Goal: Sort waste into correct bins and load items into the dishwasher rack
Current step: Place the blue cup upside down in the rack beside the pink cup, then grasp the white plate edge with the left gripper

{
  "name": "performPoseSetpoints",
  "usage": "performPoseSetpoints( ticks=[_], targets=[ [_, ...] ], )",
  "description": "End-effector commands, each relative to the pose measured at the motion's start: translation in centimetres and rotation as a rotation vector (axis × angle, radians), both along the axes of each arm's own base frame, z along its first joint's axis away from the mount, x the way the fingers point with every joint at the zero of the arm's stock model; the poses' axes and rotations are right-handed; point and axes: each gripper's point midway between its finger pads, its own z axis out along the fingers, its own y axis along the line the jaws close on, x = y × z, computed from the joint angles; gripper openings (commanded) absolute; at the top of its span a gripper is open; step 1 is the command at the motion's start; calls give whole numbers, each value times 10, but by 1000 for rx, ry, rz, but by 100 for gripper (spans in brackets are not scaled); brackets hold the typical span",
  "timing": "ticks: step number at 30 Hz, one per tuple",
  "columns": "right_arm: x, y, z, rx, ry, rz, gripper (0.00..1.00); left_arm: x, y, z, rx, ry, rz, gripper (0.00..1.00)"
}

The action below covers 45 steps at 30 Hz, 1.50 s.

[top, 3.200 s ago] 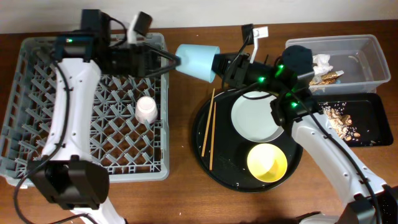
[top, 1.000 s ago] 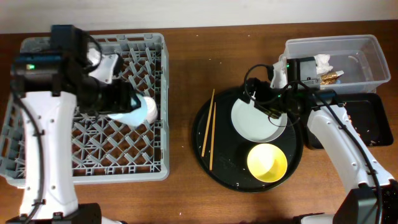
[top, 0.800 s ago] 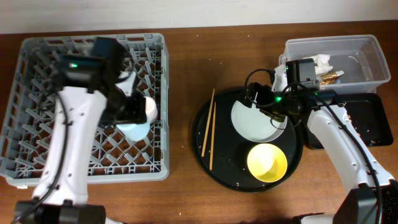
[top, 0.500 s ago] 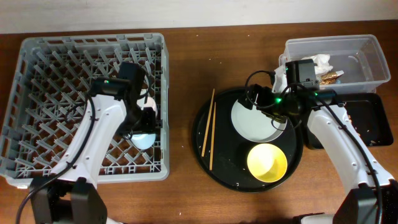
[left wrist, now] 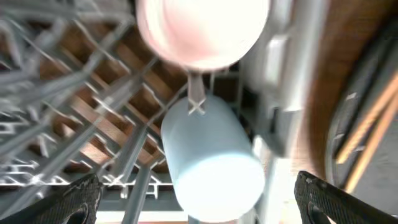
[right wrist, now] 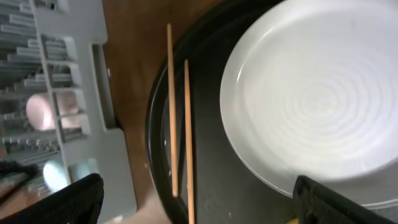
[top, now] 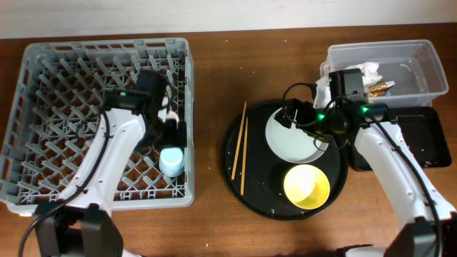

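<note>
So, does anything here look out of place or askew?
Only the chopsticks: one lies across the rim of the round tray, its far end poking out over the table. I see nothing spilled or broken.

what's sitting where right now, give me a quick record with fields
blue cup: in dishwasher rack, near its right edge, not gripped
pink cup: in rack, beside blue cup
left gripper: open, above blue cup
right gripper: open, over round black tray
on tray: white plate, yellow bowl, chopsticks at left edge
clear tub: napkin, wrapper
</note>
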Motion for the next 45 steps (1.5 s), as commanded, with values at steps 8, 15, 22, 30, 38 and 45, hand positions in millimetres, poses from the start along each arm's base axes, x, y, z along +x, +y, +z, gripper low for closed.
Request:
performPoseSetpoints(
  ticks=[8, 15, 22, 30, 38, 45],
  targets=[
    [-44, -79, 52, -423, 74, -179, 91, 42, -49, 95, -103, -257, -165, 99],
    [-54, -92, -9, -501, 310, -259, 61, 52, -105, 94, -139, -344, -291, 99],
    [-54, -106, -64, -612, 482, -276, 53, 56, -107, 70, -122, -283, -293, 99],
    [-35, -105, -46, -555, 416, -305, 67, 60, -182, 23, -170, -253, -448, 98],
    [-38, -161, 73, -487, 166, -506, 67, 53, -258, -44, -258, -203, -557, 95],
    [-63, -185, 93, -496, 146, -578, 67, 44, -286, -90, -269, -150, -547, 68]
  ],
)
